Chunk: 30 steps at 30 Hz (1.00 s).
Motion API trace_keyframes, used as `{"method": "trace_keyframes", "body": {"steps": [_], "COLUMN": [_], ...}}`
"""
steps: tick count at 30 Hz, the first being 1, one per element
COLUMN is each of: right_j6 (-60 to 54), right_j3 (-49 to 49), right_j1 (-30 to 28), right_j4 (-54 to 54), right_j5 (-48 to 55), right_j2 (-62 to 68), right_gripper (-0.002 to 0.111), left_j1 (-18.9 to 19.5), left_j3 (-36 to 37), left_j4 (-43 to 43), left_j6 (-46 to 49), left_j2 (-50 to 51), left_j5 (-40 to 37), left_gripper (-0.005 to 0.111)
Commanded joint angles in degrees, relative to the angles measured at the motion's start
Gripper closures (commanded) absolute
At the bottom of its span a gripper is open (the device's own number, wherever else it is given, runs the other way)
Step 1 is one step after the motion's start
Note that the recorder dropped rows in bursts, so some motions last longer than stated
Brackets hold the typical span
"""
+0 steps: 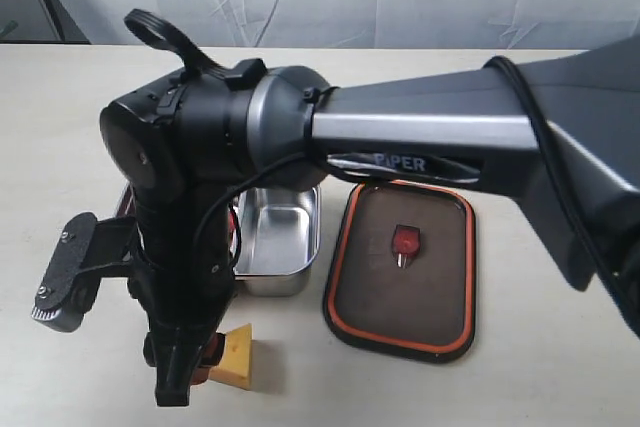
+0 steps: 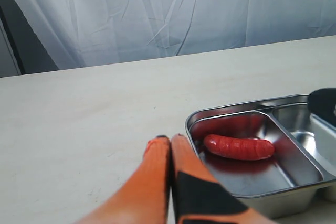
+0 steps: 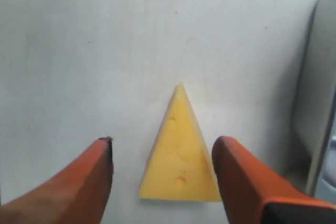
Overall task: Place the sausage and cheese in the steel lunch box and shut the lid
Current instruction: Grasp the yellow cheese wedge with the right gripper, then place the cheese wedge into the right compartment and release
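Right arm: reaches across the bench (image 1: 520, 387) from the right to the near left, wrist pointing down. Right tool (image 3: 164, 145): jaws stand wide, one orange finger (image 3: 94, 177) on each side of the cheese (image 3: 181, 161). A clear gap shows on one side of the wedge and a narrow one on the other. No grip is made.

Cheese: lies flat on the bench, on the near side of the steel lunch box (image 1: 272, 281), outside it.

Left tool (image 2: 169, 141): the two fingers are pressed together, with nothing between them. Its tips hang well above the bench.

Sausage (image 2: 239, 147): lies in the box compartment closest to the left tool. The compartment right of it is empty.

Lid (image 1: 400, 312): rests on the bench just right of the box, apart from it. The orange seal rim faces up and the red tab (image 1: 405, 242) is at its centre. The box is open.
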State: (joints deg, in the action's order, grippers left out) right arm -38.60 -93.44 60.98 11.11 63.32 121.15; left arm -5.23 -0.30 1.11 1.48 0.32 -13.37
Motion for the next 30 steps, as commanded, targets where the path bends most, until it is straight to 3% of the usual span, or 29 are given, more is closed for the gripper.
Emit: {"method": "trace_keyframes", "body": {"steps": [1, 16, 20, 23, 30], "right_j6": [-0.6, -0.6, -0.5, -0.5, -0.2], "right_j3": [0.3, 0.3, 0.3, 0.3, 0.3], "right_j1": [0.1, 0.1, 0.1, 0.1, 0.1], "right_j4": [-0.4, -0.6, -0.3, 0.0, 2.5], "right_j5": [-1.0, -2.3, -2.2, -2.0, 1.4], "right_j2": [1.9, 6.4, 6.5, 6.5, 5.0], "right_gripper": [0.052, 0.053, 0.078, 0.105, 0.108], "left_j1": [0.0, 0.0, 0.0, 0.0, 0.0], "left_j3": [0.3, 0.3, 0.3, 0.3, 0.3], "left_j4": [-0.3, -0.3, -0.3, -0.3, -0.3], "left_j6": [0.0, 0.0, 0.0, 0.0, 0.0], "left_j2": [-0.3, -0.3, -0.3, -0.3, -0.3], "left_j5": [0.0, 0.0, 0.0, 0.0, 0.0], "left_gripper": [0.107, 0.107, 0.107, 0.107, 0.107]}}
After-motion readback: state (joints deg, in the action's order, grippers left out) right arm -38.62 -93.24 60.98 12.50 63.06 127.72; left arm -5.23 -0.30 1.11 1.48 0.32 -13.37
